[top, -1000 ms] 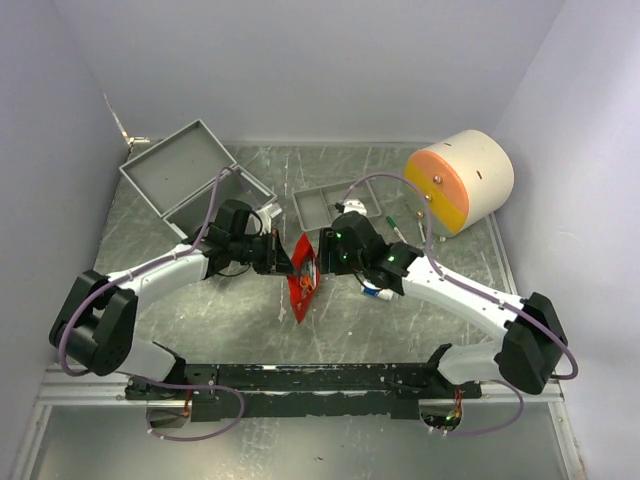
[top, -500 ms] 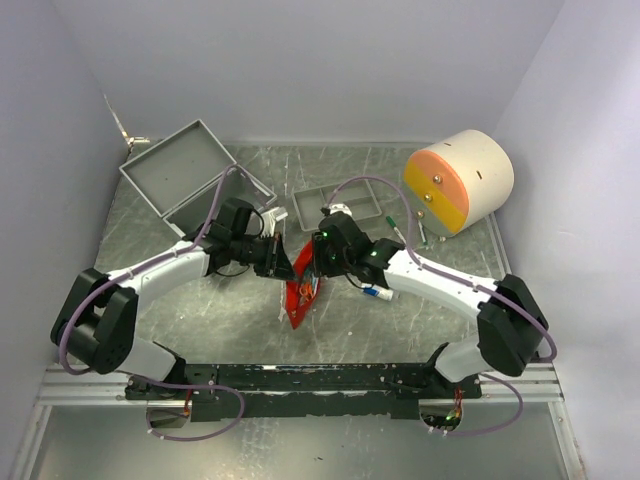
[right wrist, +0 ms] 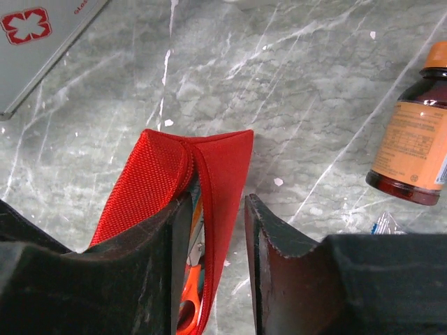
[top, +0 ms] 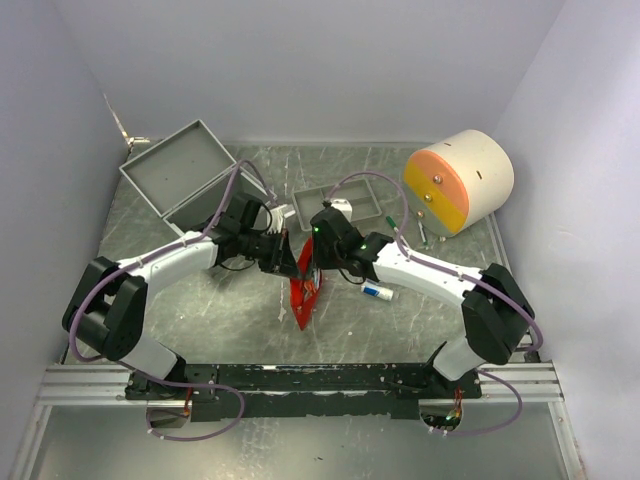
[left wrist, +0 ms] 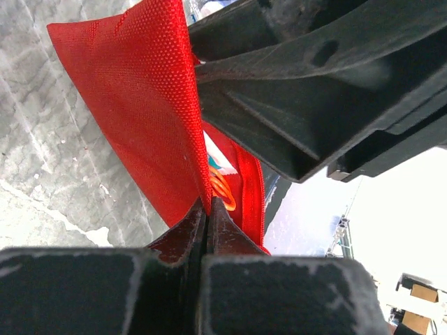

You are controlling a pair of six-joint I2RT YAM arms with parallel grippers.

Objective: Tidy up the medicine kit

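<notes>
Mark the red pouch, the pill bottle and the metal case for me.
red pouch (right wrist: pixel 223 174): right wrist view, front flap.
pill bottle (right wrist: pixel 412 143): right wrist view, orange label.
metal case (top: pixel 175 165): top view, far half.

We stretch both arms inward, left arm and right arm, wrists almost meeting. Our left gripper is pinched tight on a red pouch; our right gripper stands half open astride its edge.

1 ea: case, pouch, tray, btl.
</notes>
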